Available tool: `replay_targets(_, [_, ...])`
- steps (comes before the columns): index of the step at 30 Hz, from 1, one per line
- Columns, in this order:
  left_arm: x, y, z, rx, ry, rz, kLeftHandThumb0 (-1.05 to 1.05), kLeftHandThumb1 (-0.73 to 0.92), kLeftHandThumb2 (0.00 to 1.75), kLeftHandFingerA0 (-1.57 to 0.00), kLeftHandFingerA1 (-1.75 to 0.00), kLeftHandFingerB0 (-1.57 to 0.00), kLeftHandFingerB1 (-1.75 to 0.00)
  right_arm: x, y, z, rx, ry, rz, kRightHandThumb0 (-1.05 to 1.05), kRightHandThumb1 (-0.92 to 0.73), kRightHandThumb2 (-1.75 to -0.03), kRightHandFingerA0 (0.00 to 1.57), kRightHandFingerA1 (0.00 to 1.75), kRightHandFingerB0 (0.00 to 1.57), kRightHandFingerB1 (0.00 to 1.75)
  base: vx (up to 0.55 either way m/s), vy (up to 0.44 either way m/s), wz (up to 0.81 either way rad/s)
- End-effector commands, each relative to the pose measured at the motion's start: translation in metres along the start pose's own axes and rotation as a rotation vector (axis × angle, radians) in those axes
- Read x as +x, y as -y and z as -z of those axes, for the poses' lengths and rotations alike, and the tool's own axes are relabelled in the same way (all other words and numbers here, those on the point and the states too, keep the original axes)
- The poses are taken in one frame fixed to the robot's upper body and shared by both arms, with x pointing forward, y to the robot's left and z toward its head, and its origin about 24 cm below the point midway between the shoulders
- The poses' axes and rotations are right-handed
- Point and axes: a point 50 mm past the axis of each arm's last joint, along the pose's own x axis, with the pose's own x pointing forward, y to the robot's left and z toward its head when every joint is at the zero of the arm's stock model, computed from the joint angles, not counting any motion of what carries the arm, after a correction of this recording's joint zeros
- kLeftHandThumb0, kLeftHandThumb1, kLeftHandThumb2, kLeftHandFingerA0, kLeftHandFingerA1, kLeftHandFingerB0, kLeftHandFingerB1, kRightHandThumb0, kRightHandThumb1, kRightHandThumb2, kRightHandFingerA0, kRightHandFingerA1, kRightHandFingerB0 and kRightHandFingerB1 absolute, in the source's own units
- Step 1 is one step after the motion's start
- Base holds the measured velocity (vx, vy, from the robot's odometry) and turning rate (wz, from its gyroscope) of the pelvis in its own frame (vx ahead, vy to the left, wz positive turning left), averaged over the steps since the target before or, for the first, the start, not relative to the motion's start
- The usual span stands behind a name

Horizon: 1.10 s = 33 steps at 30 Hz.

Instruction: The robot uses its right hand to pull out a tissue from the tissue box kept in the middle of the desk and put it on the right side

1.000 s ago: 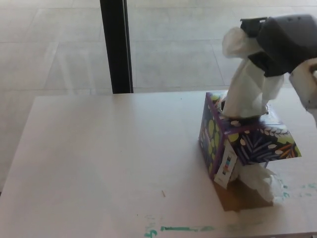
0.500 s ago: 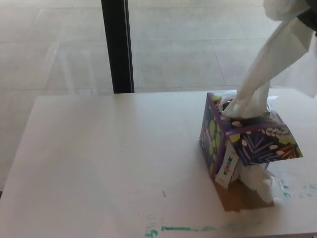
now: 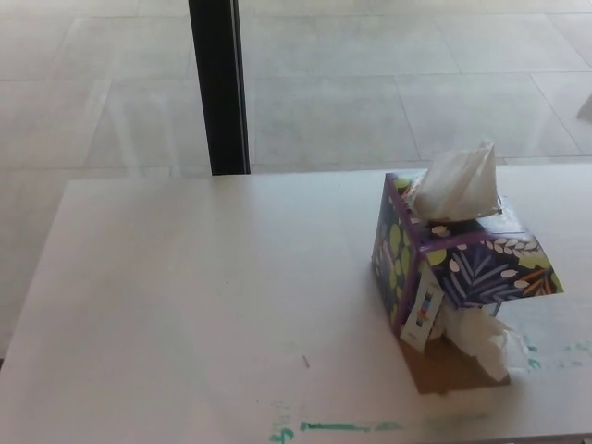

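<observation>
A purple tissue box (image 3: 462, 264) with green and white leaf patterns stands on the right part of the pale desk (image 3: 203, 305). A fresh white tissue (image 3: 455, 183) sticks up from its top opening. A crumpled white tissue (image 3: 487, 338) lies on the desk just in front of the box, at its lower right. At the right picture edge a small pale patch (image 3: 585, 106) shows; I cannot tell what it is. Neither of my hands shows in the head view.
A black vertical post (image 3: 219, 85) stands behind the desk's far edge, with tiled floor beyond. Green marks (image 3: 342, 426) run along the desk's near edge. A brown patch (image 3: 444, 368) lies under the box's front.
My right hand pulled a tissue up and to the right out of the box and left the picture with it. A new tissue now stands in the opening.
</observation>
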Motion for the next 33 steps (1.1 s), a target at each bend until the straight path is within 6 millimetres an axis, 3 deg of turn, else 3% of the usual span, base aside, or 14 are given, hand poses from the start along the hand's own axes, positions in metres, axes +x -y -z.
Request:
replay_targets(1, [-0.005,-0.013,-0.003,0.037,0.016,-0.035,-0.86,0.92,0.68,-0.68,-0.53,-0.64,-0.48,-0.021,-0.011,0.004,-0.071,0.092,0.021,-0.2,-0.51,-0.81,0.94,1.54,0.9,1.22,0.0,0.0,0.0])
replay_targets(10, [-0.004,-0.01,-0.003,0.039,0.028,-0.024,-0.83,0.92,0.73,-0.61,-0.53,-0.55,-0.46,-0.039,-0.056,-0.029,0.027,0.11,-0.034,-0.22,-0.55,-0.71,0.91,1.6,0.89,1.12,0.0,0.0,0.0])
replay_targets(12, [-0.004,-0.01,-0.003,0.032,0.028,-0.021,-0.84,0.92,0.72,-0.63,-0.53,-0.55,-0.46,-0.046,-0.069,-0.039,0.09,0.114,-0.08,-0.22,-0.59,-0.77,0.91,1.45,0.86,1.11,0.0,0.0,0.0])
replay_targets(13, [-0.004,-0.009,-0.003,0.035,0.026,-0.032,-0.85,0.92,0.72,-0.66,-0.51,-0.58,-0.46,-0.052,-0.079,-0.048,0.125,0.112,-0.09,-0.21,-0.55,-0.8,0.81,1.59,0.74,1.39,0.0,0.0,0.0])
replay_targets(15, [-0.003,-0.009,-0.002,0.028,0.026,-0.032,-0.85,0.92,0.71,-0.66,-0.52,-0.58,-0.46,-0.06,-0.09,-0.059,0.172,0.113,-0.114,-0.21,-0.55,-0.81,0.81,1.63,0.72,1.42,0.0,0.0,0.0])
replay_targets(16, [-0.003,-0.008,-0.003,0.024,0.035,-0.025,-0.84,0.92,0.71,-0.66,-0.53,-0.57,-0.47,-0.07,-0.099,-0.069,0.167,0.141,-0.142,-0.24,-0.62,-0.72,0.87,1.5,0.83,1.02,0.0,0.0,0.0])
replay_targets(18, [-0.002,-0.005,-0.005,0.02,0.042,-0.017,-0.85,0.92,0.71,-0.7,-0.57,-0.6,-0.48,-0.081,-0.106,-0.073,0.151,0.163,-0.21,-0.24,-0.65,-0.67,0.94,1.13,0.8,1.12,0.0,0.0,0.0])
replay_targets(19, [-0.002,-0.005,-0.005,0.02,0.037,-0.013,-0.85,0.92,0.72,-0.66,-0.54,-0.56,-0.47,-0.091,-0.114,-0.076,0.118,0.178,-0.331,-0.27,-0.7,-0.65,0.86,1.15,0.81,0.84,0.0,0.0,0.0])
replay_targets(23, [-0.002,-0.004,-0.006,0.011,0.055,-0.012,-0.84,0.92,0.71,-0.67,-0.54,-0.59,-0.48,-0.111,-0.129,-0.074,-0.001,0.151,-0.513,-0.3,-0.68,-0.6,0.79,1.51,0.81,0.88,0.0,0.0,0.0])
replay_targets(25, [-0.001,-0.005,-0.005,-0.038,0.051,-0.018,-0.86,0.92,0.68,-0.66,-0.54,-0.59,-0.47,-0.118,-0.136,-0.07,-0.047,0.126,-0.644,-0.3,-0.71,-0.63,0.78,1.65,0.74,1.08,0.0,0.0,0.0])
replay_targets(26, [-0.002,-0.004,-0.005,-0.013,0.055,-0.017,-0.85,0.92,0.71,-0.67,-0.54,-0.57,-0.47,-0.123,-0.141,-0.064,-0.086,0.075,-0.779,-0.32,-0.72,-0.65,0.76,1.58,0.74,0.76,0.0,0.0,0.0])
replay_targets(28, [-0.001,-0.004,-0.005,-0.004,0.058,-0.016,-0.85,0.92,0.71,-0.67,-0.54,-0.57,-0.47,-0.123,-0.142,-0.061,-0.096,0.052,-0.829,-0.32,-0.72,-0.65,0.76,1.58,0.74,0.76,0.0,0.0,0.0])
replay_targets(30, [-0.001,-0.004,-0.006,-0.009,0.06,-0.021,-0.85,0.92,0.71,-0.68,-0.53,-0.57,-0.46,-0.13,-0.149,-0.051,-0.17,-0.026,-0.951,-0.36,-0.77,-0.64,0.83,1.29,0.71,0.55,0.0,0.0,0.0])
replay_targets(33, [-0.002,-0.004,-0.005,-0.014,0.06,-0.019,-0.84,0.92,0.72,-0.68,-0.54,-0.58,-0.47,-0.138,-0.153,-0.042,-0.237,-0.074,-1.035,-0.41,-0.79,-0.63,0.84,1.11,0.68,0.58,0.0,0.0,0.0])
